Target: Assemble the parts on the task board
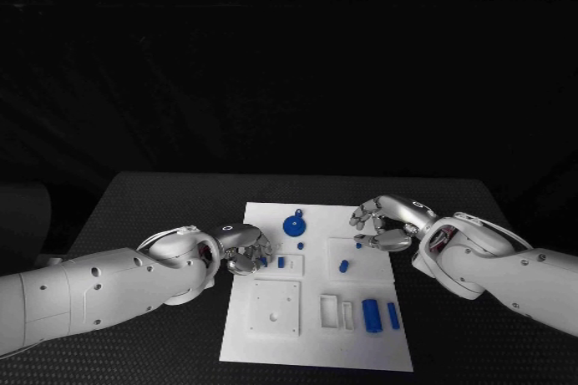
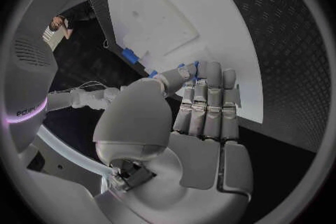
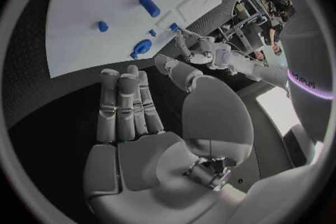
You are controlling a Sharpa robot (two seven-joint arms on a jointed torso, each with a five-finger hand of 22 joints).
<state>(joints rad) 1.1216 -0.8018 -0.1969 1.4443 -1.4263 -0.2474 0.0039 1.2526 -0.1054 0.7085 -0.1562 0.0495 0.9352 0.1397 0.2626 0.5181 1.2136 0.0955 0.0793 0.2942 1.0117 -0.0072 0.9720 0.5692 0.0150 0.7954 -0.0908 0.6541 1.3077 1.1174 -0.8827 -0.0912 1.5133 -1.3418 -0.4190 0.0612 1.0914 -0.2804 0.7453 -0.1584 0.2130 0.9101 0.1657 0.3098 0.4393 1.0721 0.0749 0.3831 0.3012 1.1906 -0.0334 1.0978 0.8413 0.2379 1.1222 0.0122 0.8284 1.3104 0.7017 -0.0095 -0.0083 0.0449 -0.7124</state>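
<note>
- Left hand [image 1: 241,247] sits at the task board's [image 1: 271,335] left edge, fingers curled beside a small blue part [image 1: 281,262] — whether it grips it, I cannot tell.
- Right hand [image 1: 386,224] hovers over the board's right edge, fingers curled, holding nothing — farther from that part.

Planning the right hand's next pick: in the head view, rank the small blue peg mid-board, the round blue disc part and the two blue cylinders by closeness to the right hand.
1. Small blue peg, mid-board, just inward of the right hand.
2. Round blue disc part, toward the board's far end, across from the hand.
3. Two blue cylinders, near edge of the task board, farthest.
</note>
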